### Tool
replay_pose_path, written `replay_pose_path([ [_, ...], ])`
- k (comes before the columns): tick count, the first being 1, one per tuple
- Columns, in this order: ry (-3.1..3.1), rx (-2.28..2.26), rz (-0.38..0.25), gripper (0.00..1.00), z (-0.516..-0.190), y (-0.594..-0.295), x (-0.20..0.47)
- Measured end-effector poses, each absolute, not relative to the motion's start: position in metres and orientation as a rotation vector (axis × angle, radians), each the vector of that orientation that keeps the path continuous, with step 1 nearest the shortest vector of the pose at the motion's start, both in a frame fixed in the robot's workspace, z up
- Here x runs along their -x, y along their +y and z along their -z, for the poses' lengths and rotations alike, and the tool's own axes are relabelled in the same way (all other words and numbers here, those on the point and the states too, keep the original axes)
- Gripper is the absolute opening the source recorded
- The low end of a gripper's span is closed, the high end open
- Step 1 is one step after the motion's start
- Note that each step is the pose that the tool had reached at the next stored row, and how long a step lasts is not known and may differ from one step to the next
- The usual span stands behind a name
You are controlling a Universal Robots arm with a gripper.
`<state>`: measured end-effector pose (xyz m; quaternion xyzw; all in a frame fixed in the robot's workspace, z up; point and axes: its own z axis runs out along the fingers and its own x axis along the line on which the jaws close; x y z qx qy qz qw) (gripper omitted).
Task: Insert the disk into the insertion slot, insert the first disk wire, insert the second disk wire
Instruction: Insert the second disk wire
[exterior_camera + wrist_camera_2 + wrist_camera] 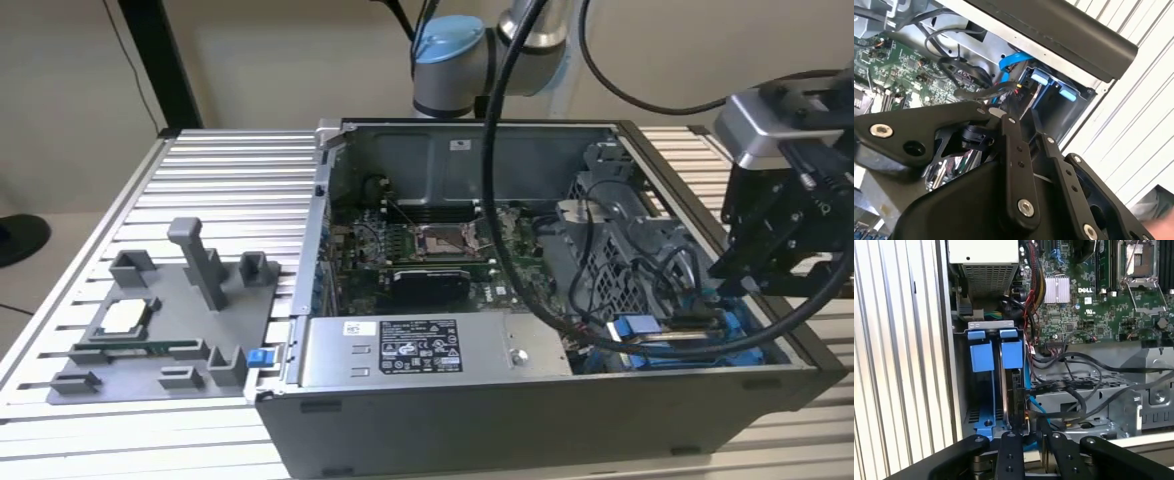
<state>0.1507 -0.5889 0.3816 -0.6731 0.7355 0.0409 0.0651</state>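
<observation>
The disk [1015, 390] stands on edge in the insertion slot [961, 390], its blue carrier tab [1011, 354] beside a second blue carrier [981, 356]. In the exterior view the disk [683, 324] lies low at the open case's right front corner. My gripper [1029, 432] hovers right over the disk's wire end, its black links crossing the picture. A black wire bundle [1054, 386] reaches the disk's edge, and a blue cable [1035, 407] runs under the gripper. In the second wrist view a red, yellow and black wire [996, 91] ends just ahead of the gripper [1026, 130].
A grey labelled power-supply box [407, 350] sits along the case front beside the green motherboard [427, 250]. A grey fixture tray [147, 330] rests on the slatted table [227, 180] at the exterior view's left. The arm's thick black cable [497, 180] loops over the case.
</observation>
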Motion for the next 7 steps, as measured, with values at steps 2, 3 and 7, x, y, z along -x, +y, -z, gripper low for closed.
replay_pose_path([
  [2, 2.22, 2.031, -0.124, 1.0, -0.3837, -0.5889, -0.1507],
  [3, 2.22, 2.031, -0.124, 1.0, -0.3837, -0.5889, -0.1507],
  [7, 2.22, 2.031, -0.124, 1.0, -0.384, -0.5889, -0.1507],
])
